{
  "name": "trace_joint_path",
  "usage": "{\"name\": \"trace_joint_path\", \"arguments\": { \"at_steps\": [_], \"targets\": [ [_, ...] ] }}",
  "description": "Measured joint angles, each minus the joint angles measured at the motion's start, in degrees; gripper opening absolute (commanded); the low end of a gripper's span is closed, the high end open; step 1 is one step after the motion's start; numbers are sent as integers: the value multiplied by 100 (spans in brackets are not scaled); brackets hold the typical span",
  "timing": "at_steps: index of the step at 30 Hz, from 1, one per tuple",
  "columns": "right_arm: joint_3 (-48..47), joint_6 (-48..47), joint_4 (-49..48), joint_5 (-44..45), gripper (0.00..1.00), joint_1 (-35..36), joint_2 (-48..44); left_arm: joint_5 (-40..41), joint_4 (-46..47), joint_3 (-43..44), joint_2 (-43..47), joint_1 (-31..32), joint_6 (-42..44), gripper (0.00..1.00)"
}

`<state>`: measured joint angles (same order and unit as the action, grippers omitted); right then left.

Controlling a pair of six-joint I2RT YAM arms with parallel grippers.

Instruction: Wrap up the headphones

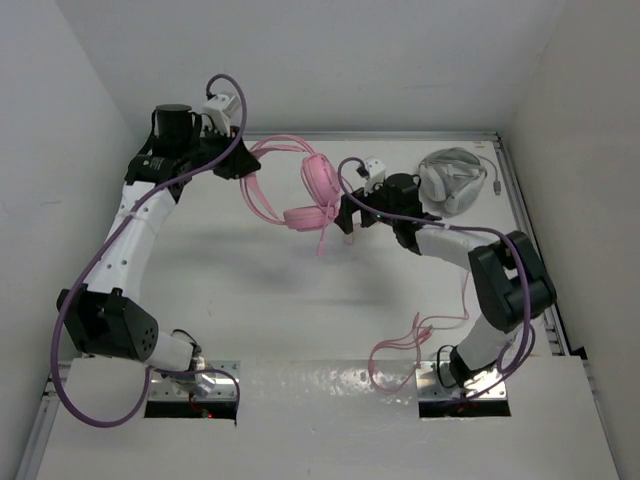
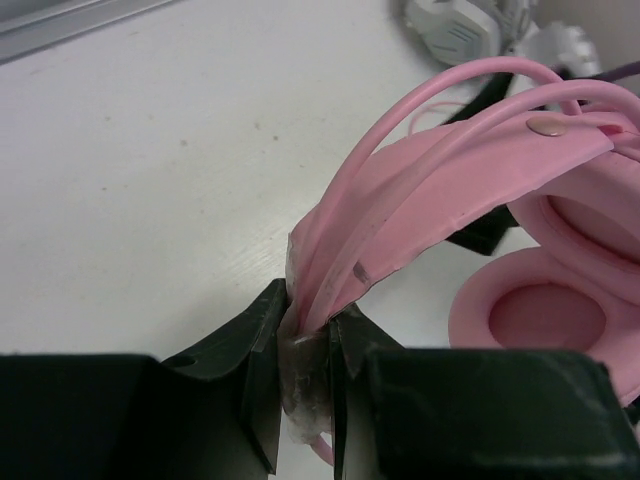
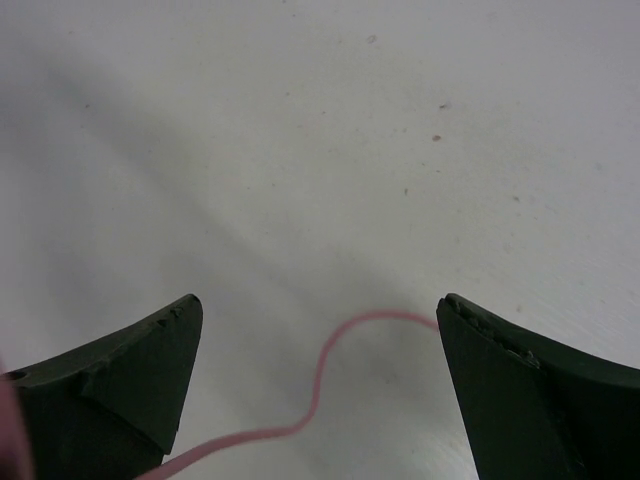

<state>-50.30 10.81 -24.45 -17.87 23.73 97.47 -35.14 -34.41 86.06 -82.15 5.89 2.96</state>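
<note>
Cable [image 1: 400, 350] lies in loose loops at lower centre-right of the top view, none of it wound. Right gripper [image 3: 318, 300] is spread apart and empty over a cable strand. Headphones [image 1: 318, 190] are at upper centre, with the left gripper [image 2: 310, 345] clamped on the headband [image 2: 450, 150]. Grey headphones [image 1: 450, 178] are at upper right, untouched. Wrapping looks barely begun, with the whole cable left to wind.
</note>
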Motion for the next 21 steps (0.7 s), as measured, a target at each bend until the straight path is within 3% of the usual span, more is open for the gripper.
{"name": "trace_joint_path", "arguments": {
  "at_steps": [6, 13, 15, 17, 18, 20, 21],
  "targets": [
    [-254, 120, 925, -293, 99, -184, -942, 549, 343, -501, 4, -4, -205, 0],
    [-479, -188, 2044, -505, 99, -146, -1366, 601, 525, -629, -15, -35, -466, 0],
    [-435, -348, 2422, -450, 95, -146, -1506, 597, 629, -664, -20, -72, -507, 0],
    [-352, -450, 2695, -369, 84, -146, -1733, 603, 723, -750, -24, -116, -540, 0],
    [-310, -483, 2844, -280, 55, -146, -1902, 616, 763, -809, -31, -138, -551, 0],
    [-302, -516, 3108, -7, 28, -129, -2288, 669, 833, -935, -52, -164, -586, 0],
    [-321, -485, 3185, 164, 33, -101, -2468, 693, 855, -986, -68, -177, -592, 0]
  ]
}}
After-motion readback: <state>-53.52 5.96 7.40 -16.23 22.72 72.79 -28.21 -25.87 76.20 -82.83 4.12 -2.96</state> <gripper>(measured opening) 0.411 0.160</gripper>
